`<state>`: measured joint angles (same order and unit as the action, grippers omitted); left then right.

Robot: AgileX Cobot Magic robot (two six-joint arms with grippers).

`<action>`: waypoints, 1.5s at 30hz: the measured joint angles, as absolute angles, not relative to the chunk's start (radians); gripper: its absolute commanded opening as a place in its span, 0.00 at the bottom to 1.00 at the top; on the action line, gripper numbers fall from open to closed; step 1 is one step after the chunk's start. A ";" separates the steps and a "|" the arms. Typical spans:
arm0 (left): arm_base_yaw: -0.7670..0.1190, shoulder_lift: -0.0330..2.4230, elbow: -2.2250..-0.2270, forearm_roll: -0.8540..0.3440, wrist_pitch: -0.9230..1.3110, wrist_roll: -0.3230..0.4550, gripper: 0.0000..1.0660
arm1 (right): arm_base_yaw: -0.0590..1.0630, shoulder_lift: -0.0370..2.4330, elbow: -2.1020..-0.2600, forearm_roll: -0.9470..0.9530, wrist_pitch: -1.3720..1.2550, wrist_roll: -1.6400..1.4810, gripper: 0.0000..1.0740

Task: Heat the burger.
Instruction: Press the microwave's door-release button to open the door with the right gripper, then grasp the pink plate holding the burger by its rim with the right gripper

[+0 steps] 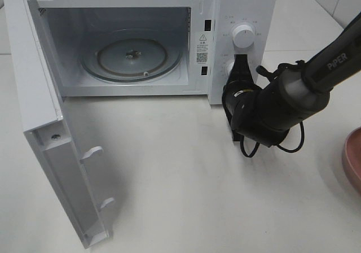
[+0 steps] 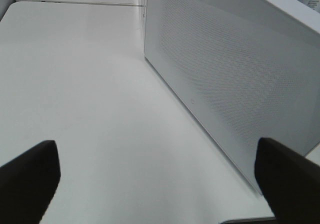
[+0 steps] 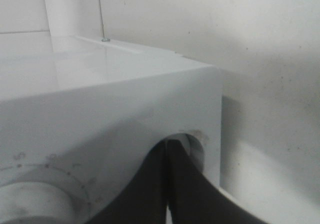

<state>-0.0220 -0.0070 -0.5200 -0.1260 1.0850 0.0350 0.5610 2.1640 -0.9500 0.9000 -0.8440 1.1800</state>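
Observation:
The burger is out of view in all frames. The white microwave (image 1: 242, 4) stands with its door (image 1: 39, 95) swung wide to the left, and its glass turntable (image 1: 132, 55) is bare. My right gripper (image 1: 240, 61) is shut, its tips against the control panel at the lower knob (image 1: 228, 70), below the upper knob (image 1: 243, 36). In the right wrist view the shut fingers (image 3: 167, 144) meet in a point at a round knob (image 3: 194, 139). My left gripper (image 2: 157, 171) is open beside the microwave's perforated door, holding nothing.
A pink plate (image 1: 352, 157) shows partly at the right edge of the table. The open door juts toward the front left. The right arm's cable (image 1: 290, 145) loops down in front of the control panel.

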 measured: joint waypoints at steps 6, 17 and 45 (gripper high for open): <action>-0.022 -0.007 -0.520 -0.126 1.085 0.035 0.92 | 0.554 2.110 -0.918 0.875 -0.776 1.037 0.00; -0.022 -0.007 -0.520 -0.126 1.085 0.035 0.92 | 0.554 2.024 -0.901 0.880 -0.592 0.625 0.00; -0.022 -0.007 -0.520 -0.126 1.085 0.035 0.92 | 0.554 1.769 -0.899 0.554 0.215 -0.308 0.03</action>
